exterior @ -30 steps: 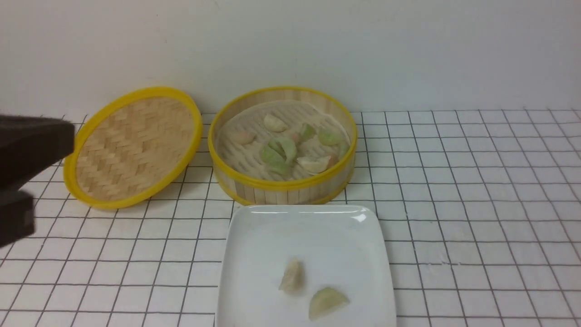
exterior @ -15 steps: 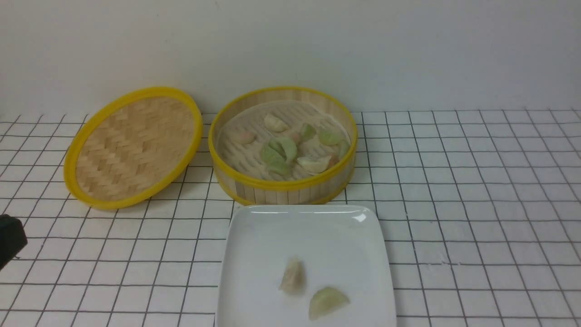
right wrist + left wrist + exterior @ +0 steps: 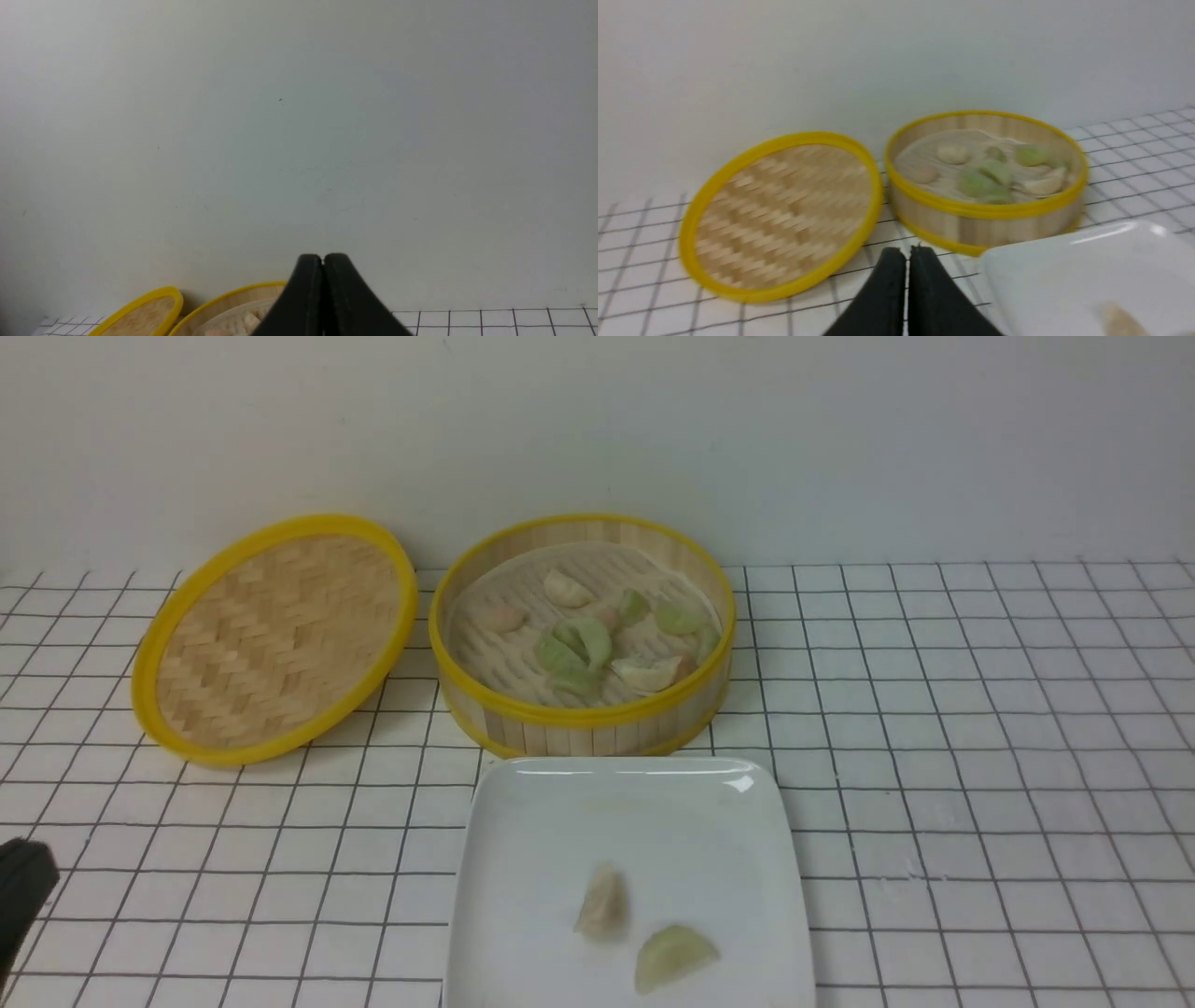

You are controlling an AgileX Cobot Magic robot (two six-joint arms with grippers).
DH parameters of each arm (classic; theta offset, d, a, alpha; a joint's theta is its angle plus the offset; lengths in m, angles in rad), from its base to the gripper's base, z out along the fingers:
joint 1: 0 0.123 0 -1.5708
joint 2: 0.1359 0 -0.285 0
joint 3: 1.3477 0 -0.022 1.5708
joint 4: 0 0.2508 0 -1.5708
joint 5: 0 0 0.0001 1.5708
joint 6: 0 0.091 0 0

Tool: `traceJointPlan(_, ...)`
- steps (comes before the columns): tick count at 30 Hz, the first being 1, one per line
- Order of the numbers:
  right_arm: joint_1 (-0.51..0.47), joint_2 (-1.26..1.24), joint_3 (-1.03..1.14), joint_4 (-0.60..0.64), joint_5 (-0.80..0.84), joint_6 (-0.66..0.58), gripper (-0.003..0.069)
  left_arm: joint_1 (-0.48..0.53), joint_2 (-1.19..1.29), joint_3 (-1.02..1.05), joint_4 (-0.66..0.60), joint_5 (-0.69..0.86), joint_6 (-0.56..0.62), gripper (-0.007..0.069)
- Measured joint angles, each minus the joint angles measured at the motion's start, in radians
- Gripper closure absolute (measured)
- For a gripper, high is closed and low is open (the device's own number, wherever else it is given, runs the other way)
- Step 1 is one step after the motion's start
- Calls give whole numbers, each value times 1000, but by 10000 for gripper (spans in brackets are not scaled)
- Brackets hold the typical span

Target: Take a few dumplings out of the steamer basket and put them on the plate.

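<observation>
Our left hand (image 3: 906,252) and right hand (image 3: 322,257) both sit pinched together, holding nothing, while two dumplings (image 3: 602,903) lie near the bottom centre of the frame on the plate (image 3: 523,821), and just above it, on the worktop (image 3: 980,756), the steamer basket (image 3: 579,717) holds more.

We can read no text, label, brand, number or sign in any of the 3 views. The steamer basket (image 3: 579,733), the plate (image 3: 635,812), the woven lid (image 3: 271,635) and the gridded tabletop (image 3: 980,756) show only plain surfaces, weave and lines.
</observation>
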Motion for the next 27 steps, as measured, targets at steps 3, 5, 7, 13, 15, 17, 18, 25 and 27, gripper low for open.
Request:
traceJointPlan(3,0,0,0,0,0,0,669,118,-107,148,0,-39,2,631)
traceJointPlan(5,0,0,0,0,0,0,669,155,-141,213,0,-39,3,631)
traceJointPlan(7,0,0,0,0,0,0,669,168,-150,251,0,-29,4,631)
traceJointPlan(13,0,0,0,-3,0,0,669,171,-152,258,0,84,10,631)
traceJointPlan(15,0,0,0,-3,0,0,669,172,-152,258,0,90,10,631)
traceJointPlan(17,0,0,0,-3,0,0,669,172,-152,258,0,90,10,631)
traceJointPlan(18,0,0,0,-3,0,0,669,172,-152,258,0,90,11,631)
traceJointPlan(25,0,0,0,-3,0,0,669,172,-152,258,0,90,16,631)
traceJointPlan(27,0,0,0,-3,0,0,669,172,-152,258,0,90,16,631)
